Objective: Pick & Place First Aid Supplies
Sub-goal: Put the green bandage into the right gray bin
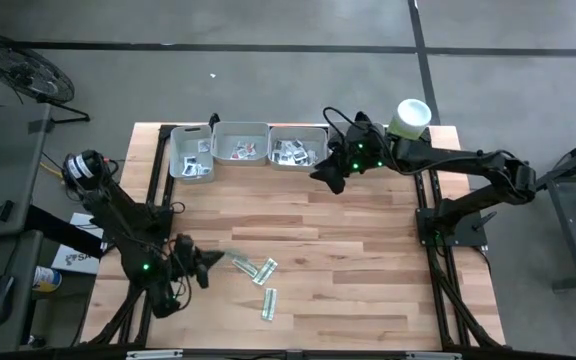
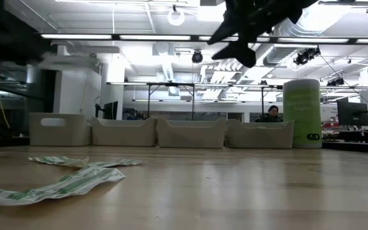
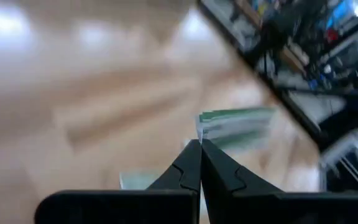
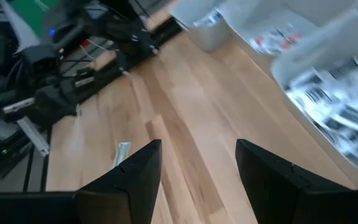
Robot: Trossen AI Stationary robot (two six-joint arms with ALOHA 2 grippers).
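My left jaws [image 3: 200, 144] are pressed together, tips meeting on the edge of a green-white strip [image 3: 236, 126], which sticks out past them above the worktop [image 1: 348, 270]. From above, these jaws [image 1: 211, 260] sit low over the near left part of the wood, with the pinched strip [image 1: 225, 259] at their tips.

Just beside it lie more strips: a pair [image 1: 256, 269] close together and one [image 1: 269, 303] nearer the front edge. At table height they show as a long strip [image 2: 50, 187] in front and others [image 2: 85, 161] behind it.

Along the far edge stand four grey trays [image 1: 241, 129] side by side, at least three holding small white sachets [image 1: 290, 151].

My right jaws [image 4: 197, 165] are half open and hold nothing. They [image 1: 330, 172] hang in the air by the rightmost tray, well apart from the strips. Behind that arm stands a pale green tub [image 1: 409, 117] with a white lid.

The worktop is pale wood planks. Beyond it is a bright room with ceiling lights, desks and a person [image 2: 273, 113] seated far back.
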